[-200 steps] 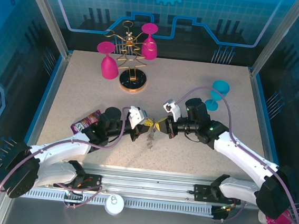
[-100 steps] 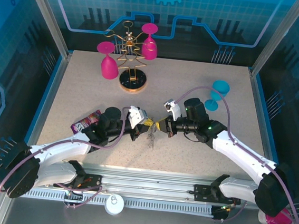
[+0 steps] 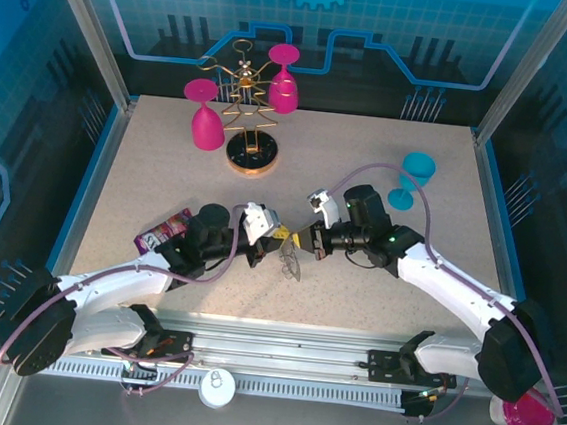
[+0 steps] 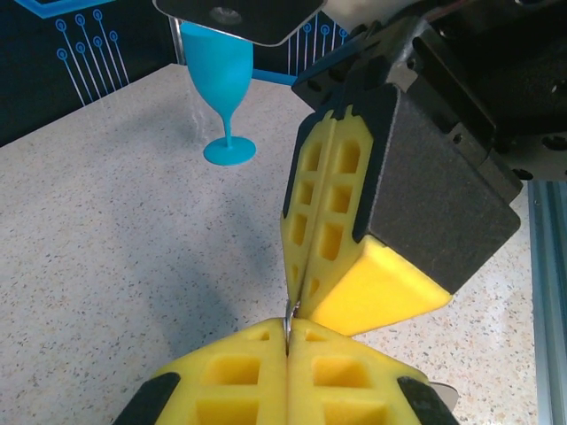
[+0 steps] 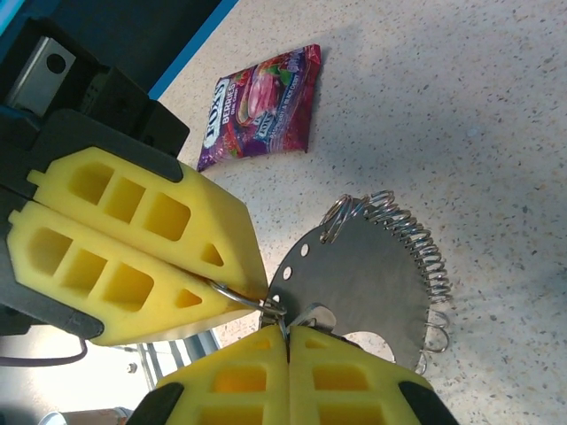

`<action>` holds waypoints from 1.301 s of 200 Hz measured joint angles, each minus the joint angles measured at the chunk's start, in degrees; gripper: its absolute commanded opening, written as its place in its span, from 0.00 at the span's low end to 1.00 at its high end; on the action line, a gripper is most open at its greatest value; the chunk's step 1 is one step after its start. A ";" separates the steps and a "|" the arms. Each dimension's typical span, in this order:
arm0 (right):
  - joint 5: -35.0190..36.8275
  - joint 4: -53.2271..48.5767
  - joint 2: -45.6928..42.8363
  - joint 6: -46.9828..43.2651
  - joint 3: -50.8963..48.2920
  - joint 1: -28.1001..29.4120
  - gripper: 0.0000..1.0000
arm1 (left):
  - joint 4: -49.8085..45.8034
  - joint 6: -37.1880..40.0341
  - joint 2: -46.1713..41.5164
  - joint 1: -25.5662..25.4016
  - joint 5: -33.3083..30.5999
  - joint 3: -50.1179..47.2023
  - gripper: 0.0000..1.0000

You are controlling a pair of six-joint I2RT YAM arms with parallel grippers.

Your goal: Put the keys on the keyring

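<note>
The left gripper (image 4: 288,341) and right gripper (image 5: 285,341), tip to tip, both pinch a small wire ring (image 5: 237,297); the coiled keyring (image 5: 423,243) hangs just beyond

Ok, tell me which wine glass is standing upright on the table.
The turquoise glass, on its foot near the table's right edge. The two pink glasses are upside down at the gold rack at the back.

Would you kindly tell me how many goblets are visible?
3. The left pink goblet and right pink goblet hang upside down on the gold rack; the blue goblet stands upright on the table at right. A pink shape beyond the near-right corner may be a fourth.
</note>
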 measured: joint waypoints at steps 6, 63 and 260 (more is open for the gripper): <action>-0.22 -0.02 0.09 0.00 0.02 0.00 0.16 | 0.26 0.26 0.00 0.00 -0.02 -0.13 0.00; 0.24 -3.19 -1.92 -0.24 0.04 -2.47 0.44 | 4.98 1.03 -0.46 -0.37 0.44 -0.74 0.00; -13.77 3.39 -13.44 -12.15 -5.46 -5.33 0.26 | 24.63 -5.07 2.43 2.93 18.99 -4.07 0.00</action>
